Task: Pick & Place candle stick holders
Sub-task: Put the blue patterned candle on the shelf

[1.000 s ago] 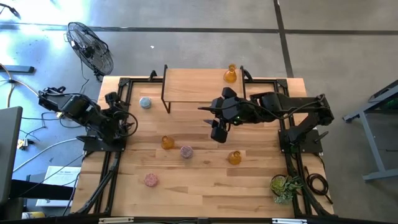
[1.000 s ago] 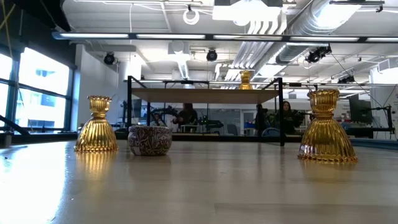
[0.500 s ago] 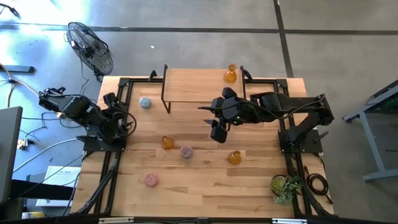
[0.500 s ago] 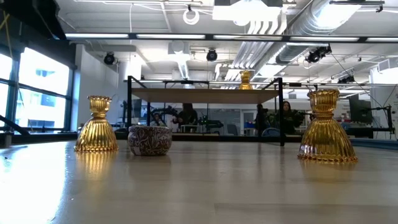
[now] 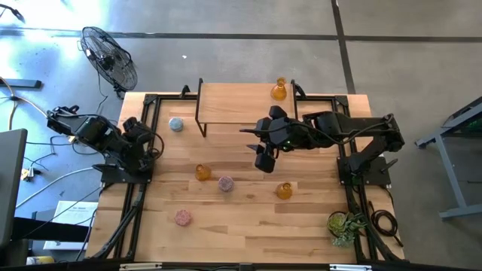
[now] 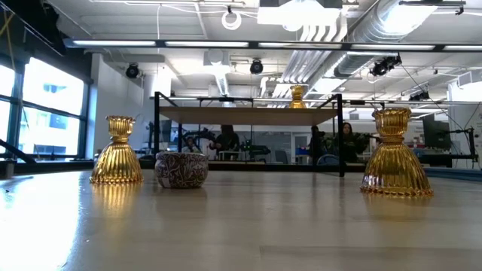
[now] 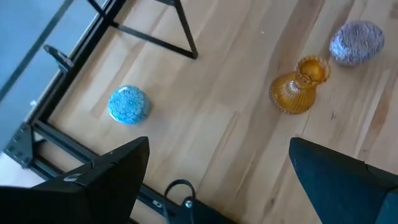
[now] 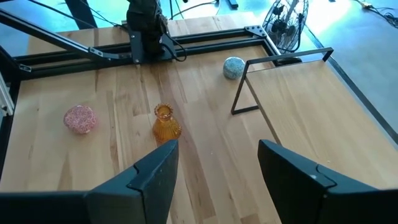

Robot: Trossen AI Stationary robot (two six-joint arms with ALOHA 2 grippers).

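Candle stick holders stand on their bases on the wooden table. An amber one [image 5: 202, 172] is beside a pink one [image 5: 225, 183], another amber [image 5: 284, 191] lies toward the right, and a second pink [image 5: 182, 218] is nearer the front. A pale blue one [image 5: 176, 125] stands far left. One more amber holder [image 5: 279, 90] sits on the raised shelf [image 5: 233, 102]. My left gripper [image 5: 143, 141] [image 7: 217, 186] hovers open at the left edge, near the blue holder [image 7: 129, 104]. My right gripper [image 5: 263, 158] [image 8: 214, 180] hangs open above mid-table, nothing between its fingers.
The black-legged shelf stands at the table's far middle. A green plant [image 5: 343, 224] sits at the near right corner. Black frame rails [image 5: 135, 203] run along both sides of the table. A fan [image 5: 109, 56] stands on the floor beyond the far left corner.
My left gripper has rolled a little about its own pointing line, staying open near the table's left edge. No holder has moved.
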